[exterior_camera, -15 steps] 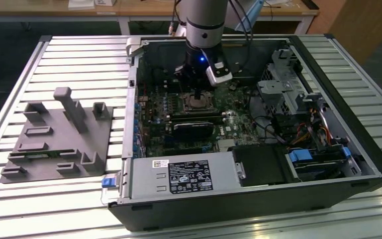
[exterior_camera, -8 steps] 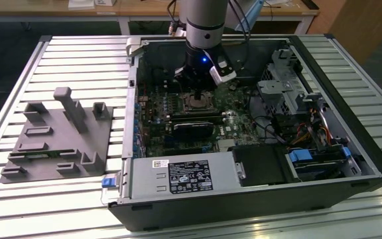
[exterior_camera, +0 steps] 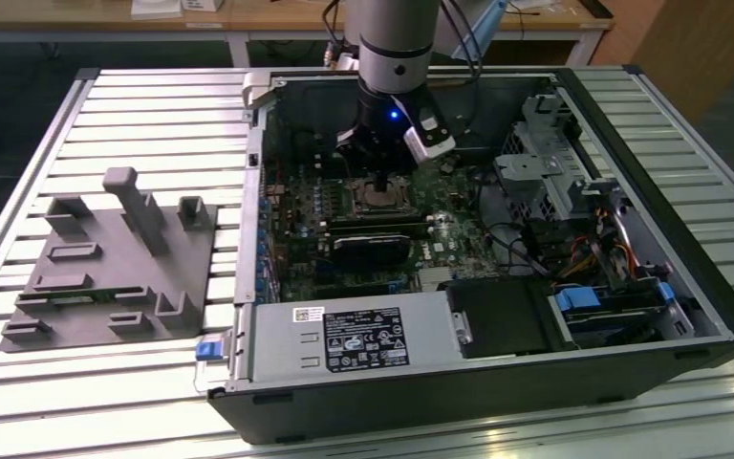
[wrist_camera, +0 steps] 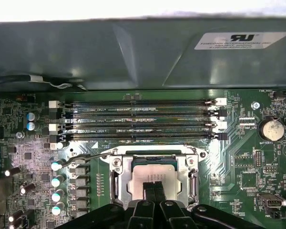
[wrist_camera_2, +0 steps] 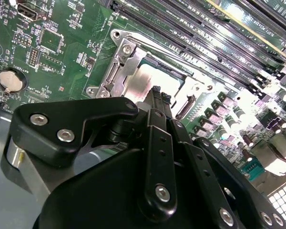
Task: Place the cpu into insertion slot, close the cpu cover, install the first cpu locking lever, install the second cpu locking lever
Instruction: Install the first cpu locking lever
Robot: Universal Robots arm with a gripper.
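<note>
Slatted table [exterior_camera: 150, 115], closed jaws over cpu [wrist_camera: 145, 172]

Slatted metal table [exterior_camera: 150, 105], open black computer case [exterior_camera: 341, 406] lying on it, grey moulded fixture [exterior_camera: 87, 287] resting just beside the case.

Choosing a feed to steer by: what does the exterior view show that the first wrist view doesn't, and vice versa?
Exterior view: grey plastic fixture block on the slatted metal table; grey arm reaching into the black computer case. First wrist view: long black memory slots, round silver coin battery. Both: the black hand, shut, over the pale square cpu in its silvery cover frame.
</note>
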